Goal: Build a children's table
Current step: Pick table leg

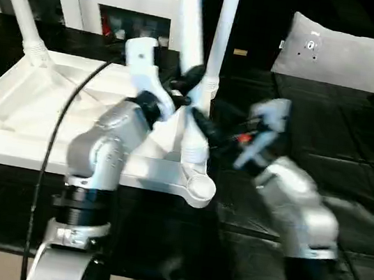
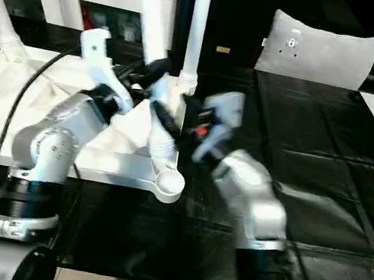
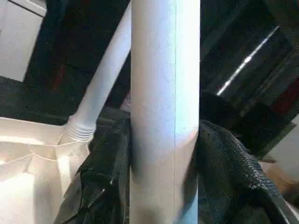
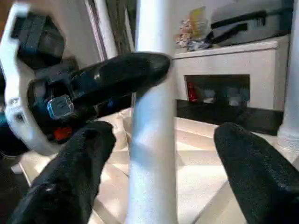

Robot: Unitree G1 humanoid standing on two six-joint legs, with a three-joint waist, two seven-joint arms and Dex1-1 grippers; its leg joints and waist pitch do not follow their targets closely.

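The white table top (image 1: 50, 112) is laid upside down on the black-covered work table, ribbed underside up. Two legs (image 1: 219, 39) are seen standing in far corner sockets. A third, tilted leg (image 1: 188, 35) is clamped between the jaws of the left gripper (image 1: 191, 88), its lower end near the empty near socket (image 1: 199, 184). The right gripper (image 4: 159, 154) is held around that leg, jaws apart and not touching it. A grey pillow (image 1: 337, 53) lies well behind.
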